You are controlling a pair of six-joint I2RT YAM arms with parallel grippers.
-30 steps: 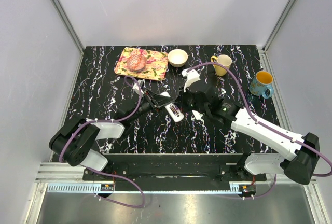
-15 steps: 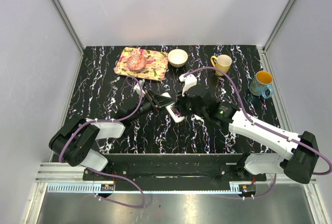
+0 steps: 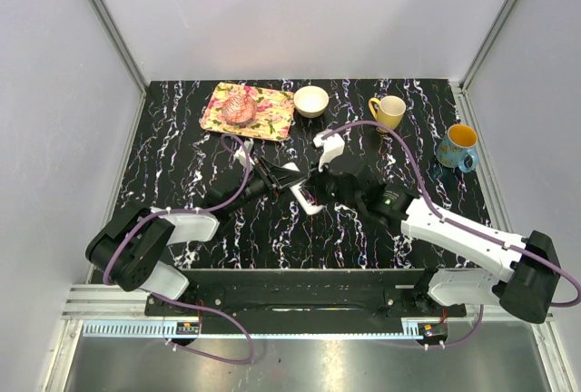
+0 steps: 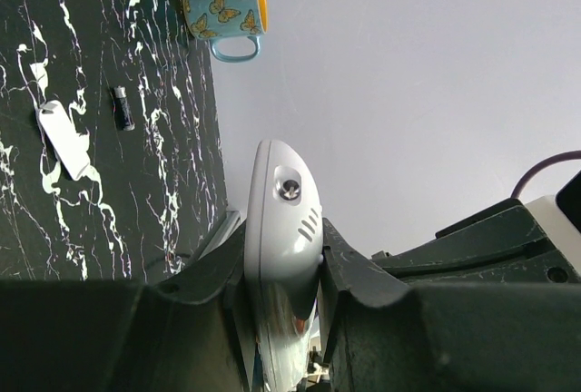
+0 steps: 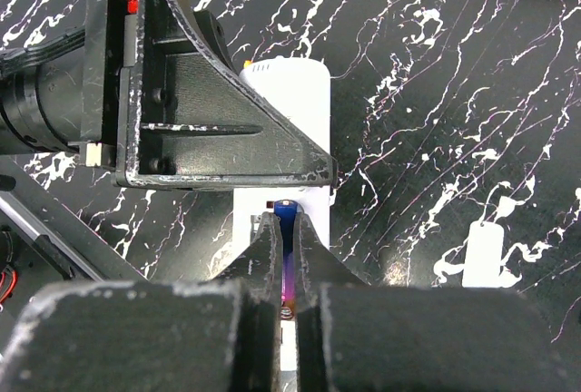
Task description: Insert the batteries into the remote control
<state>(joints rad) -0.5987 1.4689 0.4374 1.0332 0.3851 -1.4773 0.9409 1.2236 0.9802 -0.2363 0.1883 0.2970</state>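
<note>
My left gripper [image 3: 287, 179] is shut on the white remote control [image 3: 306, 196] and holds it tilted up off the table. In the left wrist view the remote [image 4: 280, 201] is clamped between both fingers [image 4: 359, 269]. My right gripper [image 5: 286, 221] is shut empty, its tips against a dark blue-purple battery [image 5: 286, 209]. It presses on the battery in the recessed slot of the remote [image 5: 292, 93]. In the top view the right gripper [image 3: 321, 194] is right against the remote. A second dark battery [image 4: 123, 107] lies on the table next to the small white cover piece [image 4: 64, 138].
A floral tray [image 3: 263, 118] with a pink object, a cream bowl [image 3: 311, 100], a yellow mug [image 3: 390, 111] and a blue butterfly mug [image 3: 457, 145] stand along the far side. The cover piece [image 5: 481, 254] lies right of the remote.
My right gripper has moved down a little, still at the remote held by my left gripper. The cover piece on the table is now hidden under the right arm in the top view.
</note>
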